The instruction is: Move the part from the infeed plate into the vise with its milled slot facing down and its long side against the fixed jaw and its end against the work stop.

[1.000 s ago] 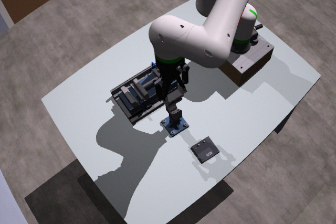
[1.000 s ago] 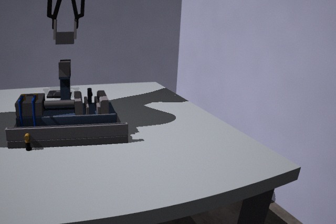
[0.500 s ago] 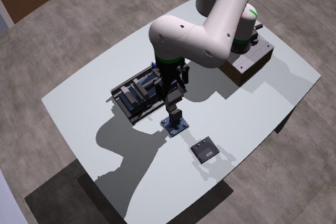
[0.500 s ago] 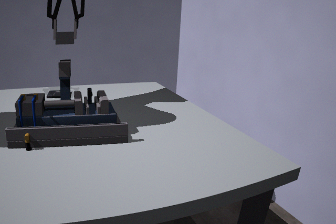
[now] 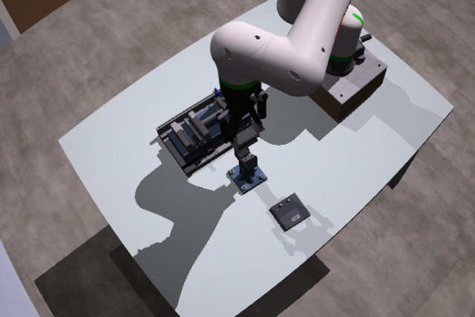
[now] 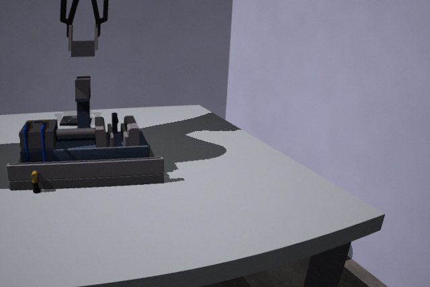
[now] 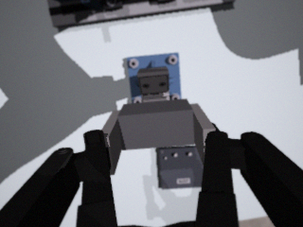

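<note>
My gripper is shut on the part, a grey block, and holds it high in the air. In the wrist view the part spans between the two finger pads. It hangs above and a little off the V-block, which stands on a post on a blue base. The V-block also shows in the wrist view, just beyond the part. The vise stands open on the table beside it, with its jaws apart. The dark infeed plate lies empty toward the table's front edge.
The arm's base sits on a brown block at the back right of the table. A grey rail with a yellow-topped knob runs along the vise's near side. Blue hoses rise at the cylinder end.
</note>
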{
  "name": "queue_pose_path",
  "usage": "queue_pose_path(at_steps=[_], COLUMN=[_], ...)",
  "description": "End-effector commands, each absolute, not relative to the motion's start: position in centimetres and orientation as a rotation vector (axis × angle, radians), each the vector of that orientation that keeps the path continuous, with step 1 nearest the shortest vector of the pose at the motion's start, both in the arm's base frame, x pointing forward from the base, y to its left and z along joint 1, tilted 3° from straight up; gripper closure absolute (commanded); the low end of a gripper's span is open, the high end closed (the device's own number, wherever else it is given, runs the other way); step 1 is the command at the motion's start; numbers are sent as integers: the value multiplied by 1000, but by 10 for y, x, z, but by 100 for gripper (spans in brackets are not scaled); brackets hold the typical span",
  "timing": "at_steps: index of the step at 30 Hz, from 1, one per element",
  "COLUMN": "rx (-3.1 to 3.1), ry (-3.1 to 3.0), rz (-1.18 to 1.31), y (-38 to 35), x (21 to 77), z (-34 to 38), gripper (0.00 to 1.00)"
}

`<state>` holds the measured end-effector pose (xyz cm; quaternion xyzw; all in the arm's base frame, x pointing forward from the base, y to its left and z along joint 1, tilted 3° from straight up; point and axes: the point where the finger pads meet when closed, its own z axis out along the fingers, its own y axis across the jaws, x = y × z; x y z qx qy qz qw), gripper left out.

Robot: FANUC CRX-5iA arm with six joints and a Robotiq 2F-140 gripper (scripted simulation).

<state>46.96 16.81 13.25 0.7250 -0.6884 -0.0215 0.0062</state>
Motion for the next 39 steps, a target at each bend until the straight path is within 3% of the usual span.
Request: queue_pose_path(at_steps=[1,39], rx=[2269,2232], ry=[-2155,-2116], rz=[-67,20], y=[168,170], x=[470,470], z=[133,133], gripper=[100,100])
